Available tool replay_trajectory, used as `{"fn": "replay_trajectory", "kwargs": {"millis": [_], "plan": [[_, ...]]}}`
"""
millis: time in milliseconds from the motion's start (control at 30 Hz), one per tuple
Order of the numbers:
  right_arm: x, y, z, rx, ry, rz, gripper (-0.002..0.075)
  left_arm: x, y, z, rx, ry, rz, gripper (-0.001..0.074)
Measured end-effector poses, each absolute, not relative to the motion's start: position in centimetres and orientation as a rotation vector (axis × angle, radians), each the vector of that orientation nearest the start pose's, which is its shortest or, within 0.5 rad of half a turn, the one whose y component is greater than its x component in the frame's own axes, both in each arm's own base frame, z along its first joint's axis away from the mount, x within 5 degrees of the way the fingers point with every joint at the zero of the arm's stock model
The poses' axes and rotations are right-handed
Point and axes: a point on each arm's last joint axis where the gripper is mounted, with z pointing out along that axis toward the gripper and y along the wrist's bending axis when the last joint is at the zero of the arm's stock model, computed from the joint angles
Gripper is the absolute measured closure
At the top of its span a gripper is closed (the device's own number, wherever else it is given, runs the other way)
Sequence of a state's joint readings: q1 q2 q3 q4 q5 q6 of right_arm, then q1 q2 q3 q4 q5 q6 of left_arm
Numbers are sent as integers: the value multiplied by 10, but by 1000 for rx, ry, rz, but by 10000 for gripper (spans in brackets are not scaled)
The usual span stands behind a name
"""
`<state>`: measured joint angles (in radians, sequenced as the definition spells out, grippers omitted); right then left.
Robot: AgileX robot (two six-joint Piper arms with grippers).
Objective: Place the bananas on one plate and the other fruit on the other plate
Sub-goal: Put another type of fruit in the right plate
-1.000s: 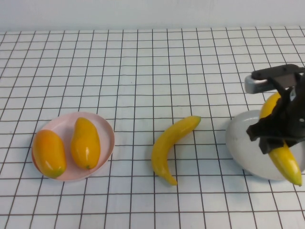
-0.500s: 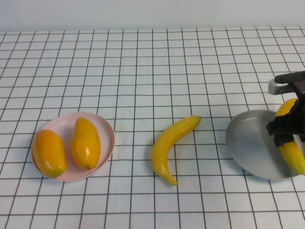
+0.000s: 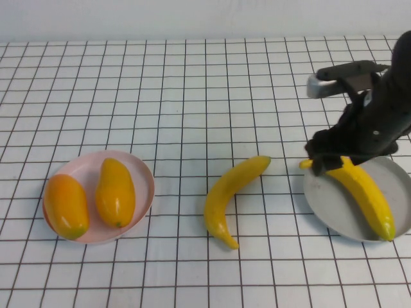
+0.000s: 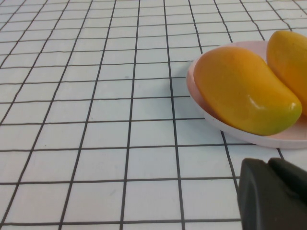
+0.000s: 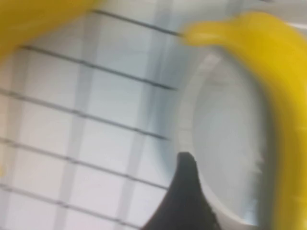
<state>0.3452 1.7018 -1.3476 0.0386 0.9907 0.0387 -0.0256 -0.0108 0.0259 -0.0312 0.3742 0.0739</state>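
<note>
One banana lies diagonally on the grey plate at the right, its stem end poking over the plate's left rim. My right gripper hovers over that stem end, open and holding nothing. In the right wrist view one dark finger stands over the plate's rim, apart from the banana. The other banana rests on the table in the middle. Two orange-yellow fruits sit side by side on the pink plate at the left. My left gripper is shut and empty, low beside the pink plate.
A white cloth with a black grid covers the whole table. A pale wall runs along the far edge. Open cloth lies between the two plates, around the loose banana, and across the back half.
The right gripper has let go of the banana, which now lies across the grey plate. The arm has swung left and back over the plate's left rim. The left arm has not moved.
</note>
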Motion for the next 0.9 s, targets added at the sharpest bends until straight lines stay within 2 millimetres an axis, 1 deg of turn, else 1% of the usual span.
{"fn": "replay_trajectory", "kwargs": {"millis": [100, 200, 300, 367, 467, 567, 633, 700, 800, 900], "plan": [[318, 158, 276, -479, 2773, 221, 231, 53, -2, 171, 74, 1871, 3, 738], [311, 190, 274, -496, 2760, 314, 231, 53, -2, 171, 74, 1871, 3, 738], [307, 218, 262, -527, 2780, 376, 231, 53, -2, 171, 74, 1871, 3, 738], [305, 238, 249, -566, 2803, 400, 231, 53, -2, 171, 74, 1871, 3, 738], [303, 266, 228, -641, 2830, 401, 231, 53, -2, 171, 74, 1871, 3, 738], [301, 289, 212, -711, 2842, 399, 231, 53, -2, 171, 74, 1871, 3, 738], [302, 299, 205, -735, 2849, 388, 231, 53, -2, 171, 74, 1871, 3, 738], [307, 305, 204, -711, 2856, 391, 231, 53, -2, 171, 74, 1871, 3, 738], [314, 309, 205, -687, 2861, 369, 232, 53, -2, 171, 74, 1871, 3, 738], [319, 310, 194, -672, 2884, 316, 242, 53, -2, 171, 74, 1871, 3, 738]]}}
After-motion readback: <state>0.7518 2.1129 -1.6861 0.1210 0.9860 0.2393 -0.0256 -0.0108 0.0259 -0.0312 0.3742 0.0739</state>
